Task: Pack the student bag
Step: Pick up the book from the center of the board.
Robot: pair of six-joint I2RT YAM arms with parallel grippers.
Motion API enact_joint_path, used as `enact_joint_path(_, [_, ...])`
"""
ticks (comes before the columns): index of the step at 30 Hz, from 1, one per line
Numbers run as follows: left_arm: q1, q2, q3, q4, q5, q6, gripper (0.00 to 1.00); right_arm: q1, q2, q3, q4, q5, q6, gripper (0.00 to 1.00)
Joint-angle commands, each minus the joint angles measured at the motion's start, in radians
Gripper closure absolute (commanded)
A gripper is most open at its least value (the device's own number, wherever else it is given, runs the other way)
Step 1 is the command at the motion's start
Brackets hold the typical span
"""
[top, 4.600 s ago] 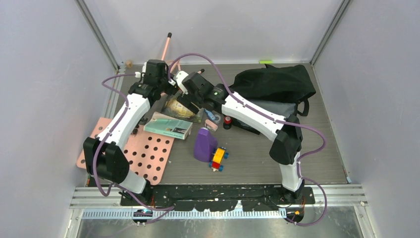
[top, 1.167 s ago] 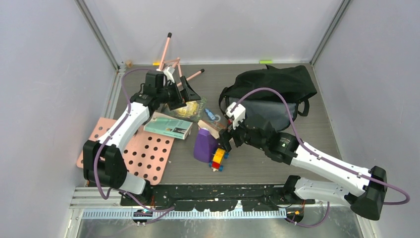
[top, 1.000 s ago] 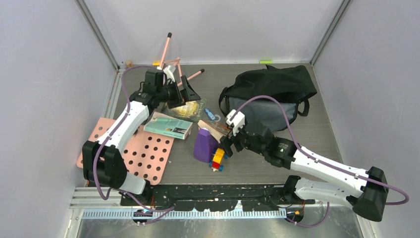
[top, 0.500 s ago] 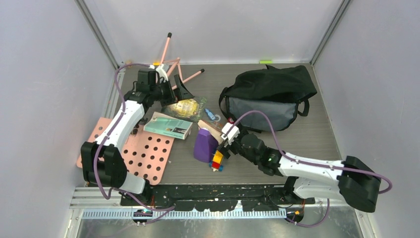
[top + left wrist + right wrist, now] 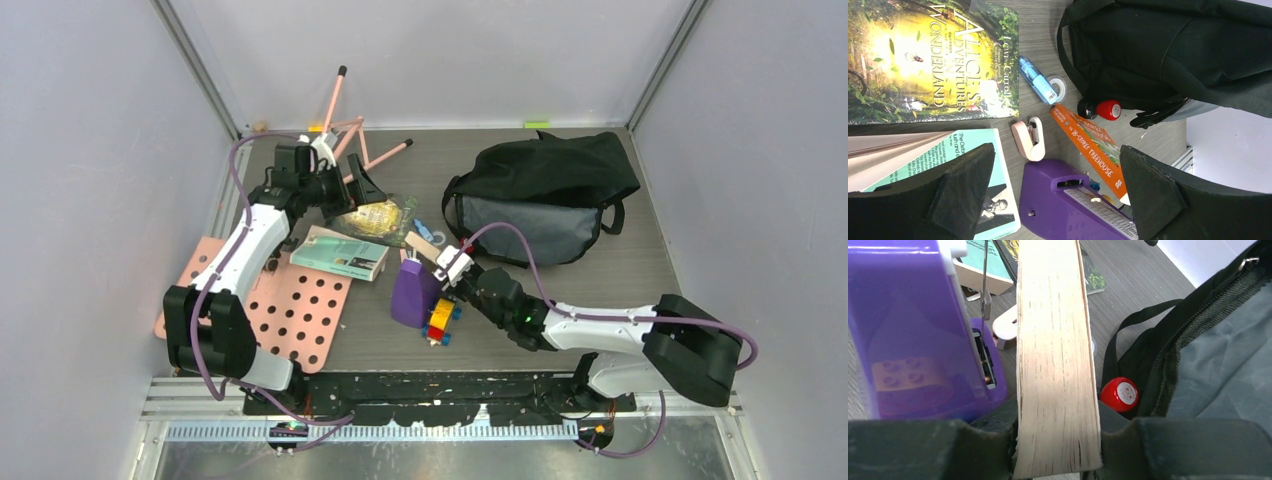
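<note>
Grey walls [image 5: 90,200] boxed in a dark wood-grain table [image 5: 640,290]. Biggest on it was the bag [image 5: 545,180], slumped at the far right, its mouth unzipped toward the middle with grey lining showing. A pink pegboard [image 5: 300,310] lay at the near left. Next came the Alice book [image 5: 923,60] with a teal book [image 5: 340,255] just beside it, then a purple case [image 5: 412,295] near the centre with toy blocks [image 5: 440,320] against its near side.

The left gripper [image 5: 352,190] hung over the Alice book, jaws spread wide and holding nothing. The right gripper [image 5: 443,268] sat low beside the purple case, jaws pinched on an orange book [image 5: 1088,145]; in the wrist view its page edge filled the gap between them. Smallest were a red-capped thing [image 5: 1119,394] at the bag's mouth, a blue tape roller [image 5: 1040,85] and a small pink gadget [image 5: 1030,140].

The step in hand looked like the pick-up of the orange book, with most items not yet packed. The next move would call for lifting it clear of the purple case, swinging right to the bag's mouth and tilting it to slide in. That floppy opening might need holding, and the left arm was free for it.
</note>
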Motion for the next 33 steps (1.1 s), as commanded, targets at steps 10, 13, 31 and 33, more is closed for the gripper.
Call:
enact_joint_path(10, [-0.039,-0.108,-0.026,0.102,0.034,0.097,0.03,0.004,-0.382,0.243,-0.552,-0.005,0.211,1.0])
enact_joint_path(13, [-0.093,-0.143,-0.022,0.114,-0.005,0.161,0.03,0.004,-0.43,0.369,-0.723,0.026,0.223,1.0])
enact_joint_path(31, [-0.54,-0.045,0.135,0.173,-0.075,0.619,0.03,0.004,-0.531,0.726,-1.387,0.441,0.037,1.0])
enact_joint_path(33, [-0.581,0.003,0.178,0.173,-0.073,0.687,0.02,0.004,-0.537,0.724,-1.351,0.496,-0.04,1.0])
